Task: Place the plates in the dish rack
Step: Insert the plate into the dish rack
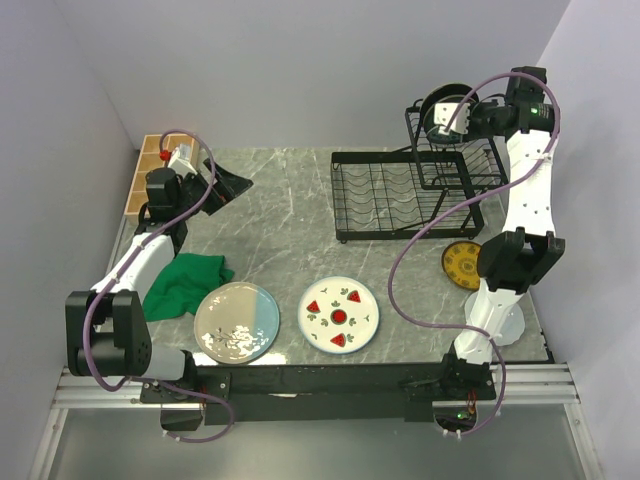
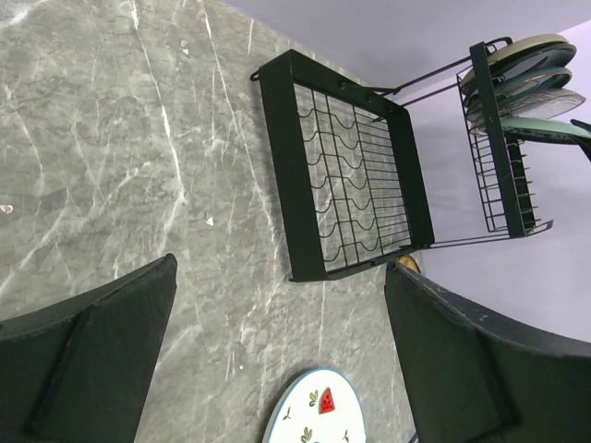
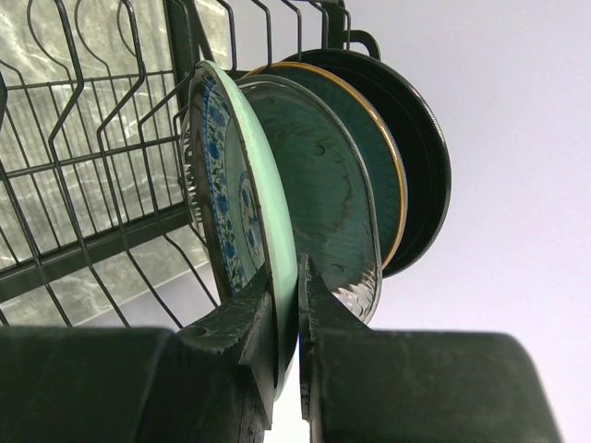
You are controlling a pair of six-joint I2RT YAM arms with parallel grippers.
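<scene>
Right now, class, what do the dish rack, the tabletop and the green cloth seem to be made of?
Dish rack: thin black rods, likely coated metal wire. Tabletop: grey with white veins and a faint sheen; marble or a laminate imitation. Green cloth: matte, soft crumpled folds, so fabric.

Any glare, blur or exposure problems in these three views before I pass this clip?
Top external: evenly lit and sharp, soft shadows under the dish rack. Left wrist: tilted frame, table crisp, left arm's fingers dark, featureless. Right wrist: right arm's fingers underexposed and soft, pale green plate between them sharp, table glaring behind wires.
</scene>
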